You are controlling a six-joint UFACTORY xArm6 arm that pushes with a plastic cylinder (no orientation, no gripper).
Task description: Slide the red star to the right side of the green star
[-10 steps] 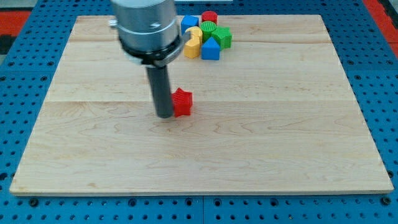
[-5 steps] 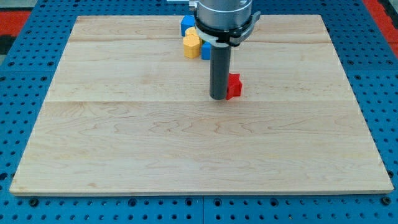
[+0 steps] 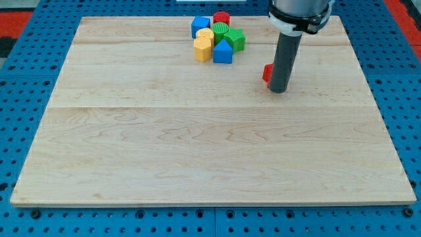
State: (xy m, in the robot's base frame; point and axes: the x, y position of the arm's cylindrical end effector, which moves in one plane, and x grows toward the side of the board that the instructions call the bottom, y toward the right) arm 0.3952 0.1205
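Note:
The red star (image 3: pixel 267 73) lies right of the board's centre, mostly hidden behind my rod; only its left edge shows. My tip (image 3: pixel 278 90) rests on the board just right of and in front of it, touching it. The green star (image 3: pixel 237 39) sits at the right end of the cluster of blocks near the view's top. The red star is below and to the right of the green star, apart from it.
The cluster holds a blue cube (image 3: pixel 200 26), a red cylinder (image 3: pixel 221 18), a green cylinder (image 3: pixel 221 31), a yellow crescent (image 3: pixel 206 34), a yellow hexagon (image 3: pixel 202 49) and a blue triangle (image 3: pixel 223 51). The wooden board (image 3: pixel 197 151) lies on a blue pegboard.
My rod has swept from the board's middle left to the right and upward, pushing the red star along. The star now shows on the rod's left instead of its right.

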